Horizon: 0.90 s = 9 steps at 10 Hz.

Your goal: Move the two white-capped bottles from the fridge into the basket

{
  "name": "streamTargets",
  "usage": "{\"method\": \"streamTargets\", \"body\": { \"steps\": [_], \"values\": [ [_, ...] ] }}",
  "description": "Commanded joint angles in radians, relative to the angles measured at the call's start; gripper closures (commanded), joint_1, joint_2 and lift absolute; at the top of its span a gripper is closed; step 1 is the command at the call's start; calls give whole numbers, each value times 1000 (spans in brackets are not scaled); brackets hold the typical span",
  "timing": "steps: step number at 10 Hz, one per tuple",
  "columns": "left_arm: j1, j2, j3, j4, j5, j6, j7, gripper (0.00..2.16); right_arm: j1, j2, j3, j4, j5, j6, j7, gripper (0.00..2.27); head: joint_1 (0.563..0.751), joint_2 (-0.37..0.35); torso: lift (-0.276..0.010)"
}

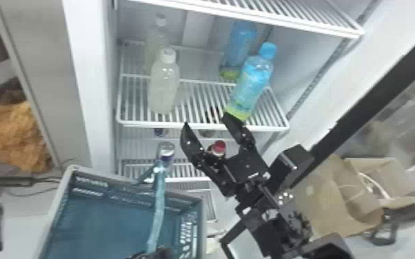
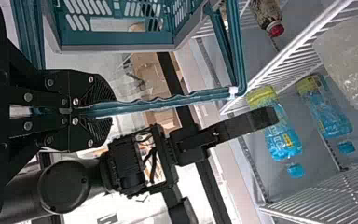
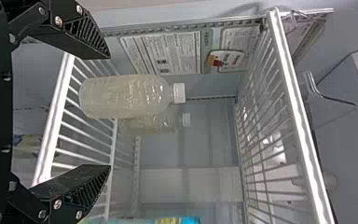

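Note:
Two white-capped bottles stand on the fridge shelf: the front bottle [image 1: 164, 86] near its edge, the rear bottle [image 1: 153, 43] behind it. Just outside that edge, my right gripper [image 1: 206, 121] is open, right of the front bottle and a little below it. From the right wrist, the front bottle [image 3: 126, 97] lies beyond the spread fingers of my right gripper [image 3: 108, 112], with the rear bottle [image 3: 151, 122] farther in. My left gripper [image 1: 153, 254] is at the bottom edge by the basket [image 1: 201, 217]; the left wrist view shows my left gripper [image 2: 112, 109] shut on the basket handle [image 2: 168, 99].
Two blue-capped bottles [image 1: 251, 81] stand right of the white-capped ones, close to my right gripper's right finger. A wire shelf [image 1: 244, 15] hangs above. Below are a red-capped bottle [image 1: 219, 147] and another container [image 1: 166, 151]. A cardboard box [image 1: 337, 196] is at the right.

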Motion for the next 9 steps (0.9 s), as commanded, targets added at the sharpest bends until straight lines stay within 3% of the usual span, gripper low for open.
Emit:
{"method": "streamTargets", "body": {
  "steps": [1,6,9],
  "values": [
    [0,-1,0,0,0,0,0,1194,-41,-11,28,14,-6,34,2,211,695,-276,0],
    [-5,0,-2,0,4,-3,-1,1194,-168,-22,91,61,-8,152,23,206,695,-191,0],
    [-5,0,-4,0,6,-3,-1,1194,-185,-30,119,46,24,166,-58,206,695,-181,0]
  ]
}}
